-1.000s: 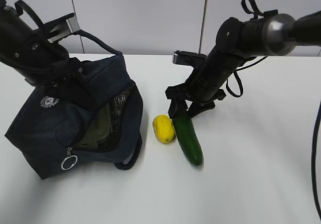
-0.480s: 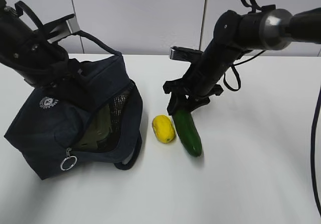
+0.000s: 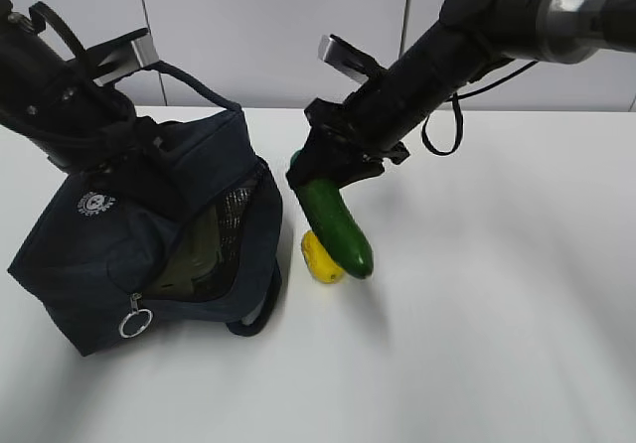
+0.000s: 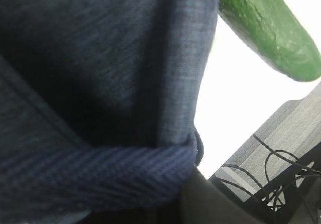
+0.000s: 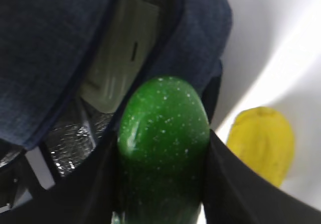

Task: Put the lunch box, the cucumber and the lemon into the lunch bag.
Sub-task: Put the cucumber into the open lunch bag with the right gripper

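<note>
Gripping the cucumber above the desk

Right gripper (image 3: 316,173) is clamped on the cucumber (image 3: 336,226), which hangs tilted in the air, its free end over the lemon (image 3: 319,258) lying on the white desk (image 3: 477,344) just beside the lunch bag (image 3: 109,254). Left gripper (image 3: 129,160) is closed on the navy fabric at the bag's top, its opening gaping toward the cucumber. Inside, the lunch box (image 3: 204,254) shows its sage-green lid against the silver lining
</note>
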